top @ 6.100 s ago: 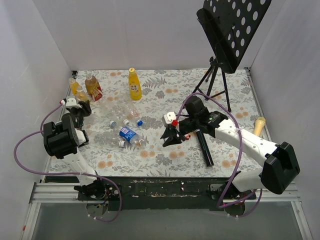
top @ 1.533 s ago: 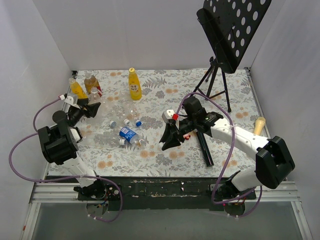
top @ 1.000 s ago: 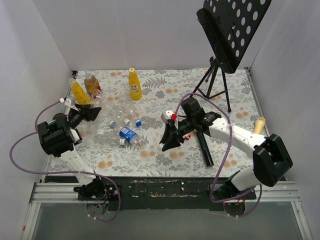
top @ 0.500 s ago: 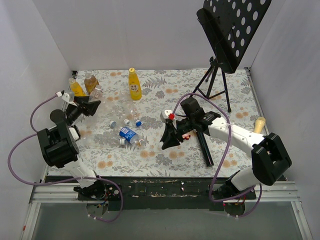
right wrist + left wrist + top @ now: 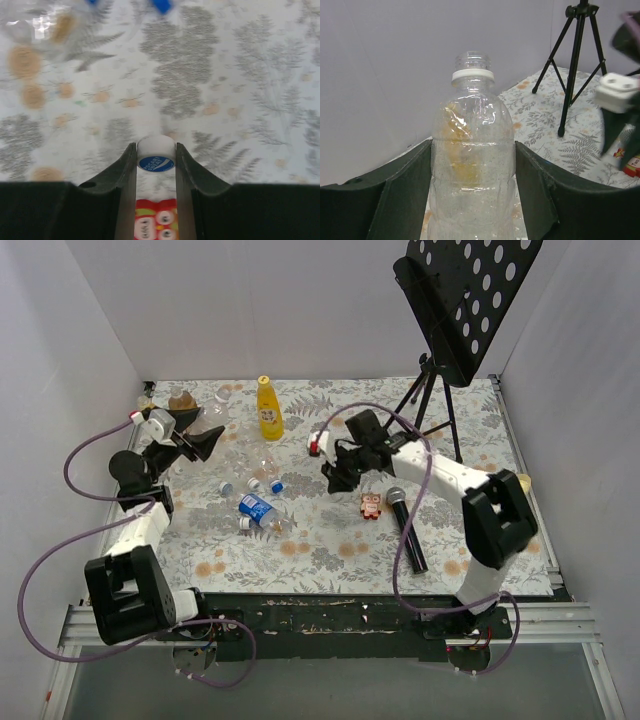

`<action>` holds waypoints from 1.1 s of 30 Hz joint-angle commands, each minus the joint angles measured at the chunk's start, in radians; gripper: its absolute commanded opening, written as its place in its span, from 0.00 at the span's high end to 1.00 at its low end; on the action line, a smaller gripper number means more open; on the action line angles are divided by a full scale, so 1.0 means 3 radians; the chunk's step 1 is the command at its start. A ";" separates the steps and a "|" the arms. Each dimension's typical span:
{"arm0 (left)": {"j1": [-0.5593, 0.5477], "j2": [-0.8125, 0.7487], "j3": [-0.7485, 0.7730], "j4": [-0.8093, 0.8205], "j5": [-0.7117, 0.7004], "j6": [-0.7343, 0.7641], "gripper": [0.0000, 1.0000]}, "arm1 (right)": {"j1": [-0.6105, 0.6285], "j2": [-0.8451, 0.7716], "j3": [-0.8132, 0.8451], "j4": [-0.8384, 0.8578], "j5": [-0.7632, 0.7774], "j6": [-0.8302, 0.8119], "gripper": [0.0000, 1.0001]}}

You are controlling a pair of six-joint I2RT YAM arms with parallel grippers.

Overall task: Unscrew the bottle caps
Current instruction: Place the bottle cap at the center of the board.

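Note:
In the left wrist view my left gripper (image 5: 472, 150) is shut on an upright clear bottle (image 5: 472, 180); its threaded neck (image 5: 472, 61) is bare above a white ring. From the top view this gripper (image 5: 203, 436) is raised at the back left. My right gripper (image 5: 155, 150) is shut on a white bottle cap (image 5: 156, 155) with a blue logo and hovers above the cloth. In the top view it (image 5: 335, 474) sits mid-table, with the cap hidden. Several clear bottles (image 5: 250, 455) and a blue-labelled one (image 5: 258, 508) lie between the arms. A yellow bottle (image 5: 268, 408) stands behind them.
A brown bottle (image 5: 182, 400) stands in the back left corner. Loose caps (image 5: 278, 485) lie among the bottles. A small red toy (image 5: 373, 505) and a black microphone (image 5: 405, 527) lie right of centre. A music stand's tripod (image 5: 432, 400) is at the back right.
My left arm has lifted the clear bottle up and toward the back. My right arm has swung toward the back, still holding the cap.

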 commanded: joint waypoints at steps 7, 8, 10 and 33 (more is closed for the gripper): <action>-0.0108 -0.1125 -0.0338 -0.0923 -0.0168 0.0077 1.00 | -0.0238 0.1883 0.2595 -0.0769 0.1382 -0.0423 0.96; -0.0113 -0.1232 -0.0369 -0.1005 -0.0173 0.0087 1.00 | -0.0243 0.1980 0.2745 -0.0790 0.1377 -0.0397 0.95; -0.0123 -0.1391 -0.0440 -0.1056 -0.0168 0.0057 1.00 | -0.0249 0.2149 0.2935 -0.0764 0.1387 -0.0361 0.92; -0.0461 -0.1826 -0.1033 -0.0715 0.0282 -0.0439 1.00 | -0.0254 0.0265 0.1418 -0.1178 -0.1570 -0.1316 0.19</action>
